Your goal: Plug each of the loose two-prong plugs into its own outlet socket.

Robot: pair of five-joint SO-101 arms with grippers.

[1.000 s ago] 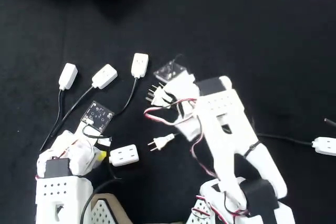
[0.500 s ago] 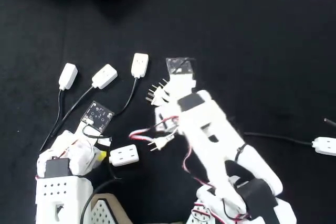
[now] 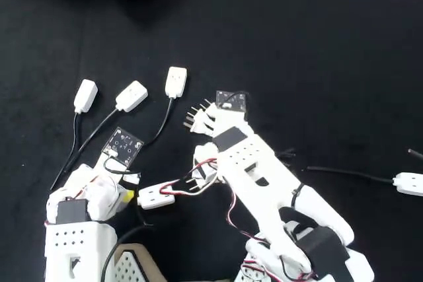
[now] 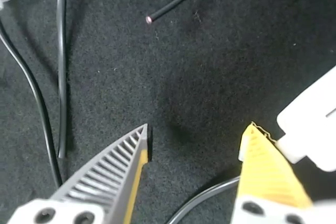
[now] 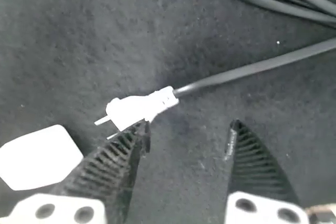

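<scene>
Black cloth (image 3: 317, 64) covers the table. A row of three white outlet sockets (image 3: 131, 96) lies toward the far left, each on a black lead. A fourth outlet socket (image 3: 156, 195) lies just beside the left arm (image 3: 79, 209). A fifth outlet socket (image 3: 408, 183) lies at the right edge, well apart from the others.

Left gripper (image 4: 198, 129): jaws wide apart, holding nothing. Its yellow finger (image 4: 265, 161) stands just beside the white body of the fourth outlet socket.

Right gripper (image 5: 187, 125): jaws wide apart, holding nothing. A white two-prong plug (image 5: 137, 109) lies flat on the cloth at the tip of one finger, outside the gap. Its black cable (image 5: 252, 69) runs away from the plug body.

The right arm (image 3: 264, 176) extends over the middle of the table. A cluster of white plug prongs (image 3: 198, 118) lies beside its wrist.
</scene>
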